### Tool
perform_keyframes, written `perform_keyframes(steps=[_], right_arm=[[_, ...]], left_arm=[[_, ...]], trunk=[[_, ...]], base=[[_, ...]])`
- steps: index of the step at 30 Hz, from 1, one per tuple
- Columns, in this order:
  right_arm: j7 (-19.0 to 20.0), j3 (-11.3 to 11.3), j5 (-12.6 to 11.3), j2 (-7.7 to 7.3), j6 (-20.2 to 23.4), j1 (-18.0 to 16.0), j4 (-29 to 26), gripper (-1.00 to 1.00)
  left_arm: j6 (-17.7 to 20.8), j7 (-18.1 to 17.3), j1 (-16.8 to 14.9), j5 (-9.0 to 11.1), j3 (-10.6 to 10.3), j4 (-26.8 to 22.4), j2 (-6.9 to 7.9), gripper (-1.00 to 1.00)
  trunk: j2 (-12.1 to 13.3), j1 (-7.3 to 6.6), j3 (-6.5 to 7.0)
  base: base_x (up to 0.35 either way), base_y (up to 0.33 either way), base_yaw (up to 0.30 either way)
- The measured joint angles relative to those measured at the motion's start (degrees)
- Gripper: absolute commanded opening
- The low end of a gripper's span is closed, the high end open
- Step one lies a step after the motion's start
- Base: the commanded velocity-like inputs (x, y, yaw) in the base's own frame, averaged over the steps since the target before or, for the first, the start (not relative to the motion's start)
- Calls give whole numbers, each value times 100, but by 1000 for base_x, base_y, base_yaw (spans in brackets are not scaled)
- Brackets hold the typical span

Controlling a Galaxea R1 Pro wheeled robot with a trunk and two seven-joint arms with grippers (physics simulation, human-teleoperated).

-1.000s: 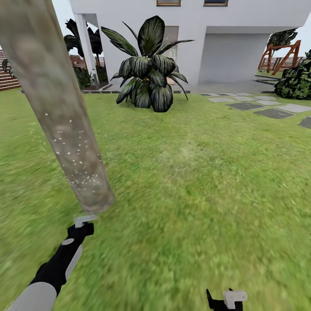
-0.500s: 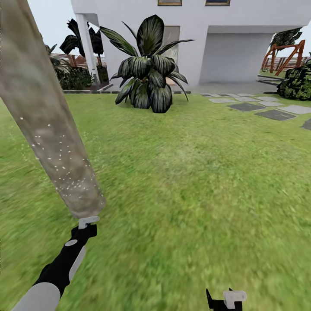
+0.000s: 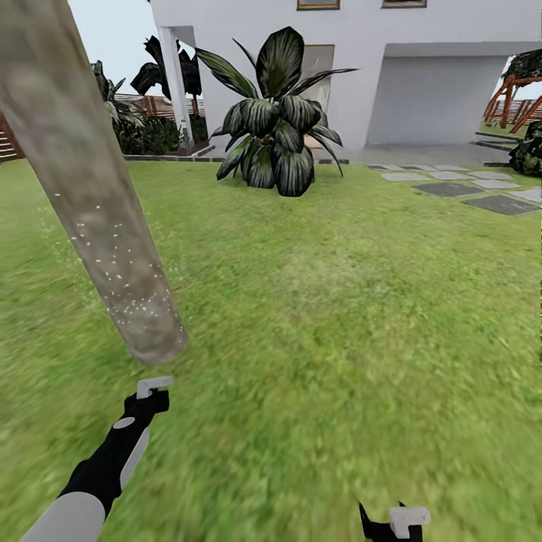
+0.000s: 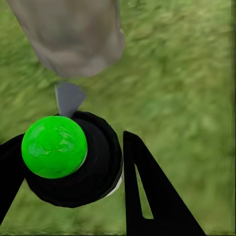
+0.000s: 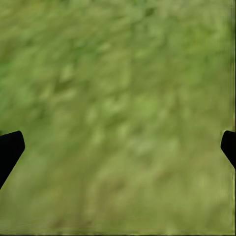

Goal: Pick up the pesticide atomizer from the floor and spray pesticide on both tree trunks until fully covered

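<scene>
One tree's thick mottled grey-brown trunk point(image 3: 98, 196) leans across the left of the head view, its lower part dotted with white specks. My left gripper point(image 3: 147, 403) is shut on the pesticide atomizer point(image 3: 153, 387), whose pale spray head sits just short of the trunk's base. In the left wrist view the dark bottle with its green spot point(image 4: 54, 146) lies between the black fingers point(image 4: 147, 196), and its grey nozzle point(image 4: 69, 97) points at the trunk point(image 4: 69, 34). My right gripper point(image 3: 391, 523) is open low over the grass floor point(image 5: 119, 147).
A big dark-leaved plant point(image 3: 275, 124) stands in front of the white house point(image 3: 421, 83). Grey stepping stones point(image 3: 459, 188) lie at the right, a wooden frame point(image 3: 519, 102) behind them. A brown fence point(image 3: 7, 143) and bushes point(image 3: 150, 135) close the far left.
The whole picture has slid to the right, so the camera has turned left. The left arm keeps its pose, and the gap between spray head and trunk base looks slightly wider.
</scene>
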Motion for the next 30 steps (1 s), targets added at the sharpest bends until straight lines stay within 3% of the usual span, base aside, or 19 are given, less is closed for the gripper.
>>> perform_keyframes(steps=[17, 28, 30], right_arm=[[0, 0, 0, 0, 0, 0, 0, 100], [0, 0, 0, 0, 0, 0, 0, 100], [0, 0, 0, 0, 0, 0, 0, 100]], left_arm=[[-299, -20, 0, 8, 0, 79, 7, -100], [-299, -90, 0, 6, -11, 92, 1, -100], [-301, -302, 83, -27, -42, 97, 17, -100]], trunk=[[0, 0, 0], [0, 0, 0], [0, 0, 3]], base=[[-327, -24, 0], [-338, 0, -266], [-333, 0, -295]])
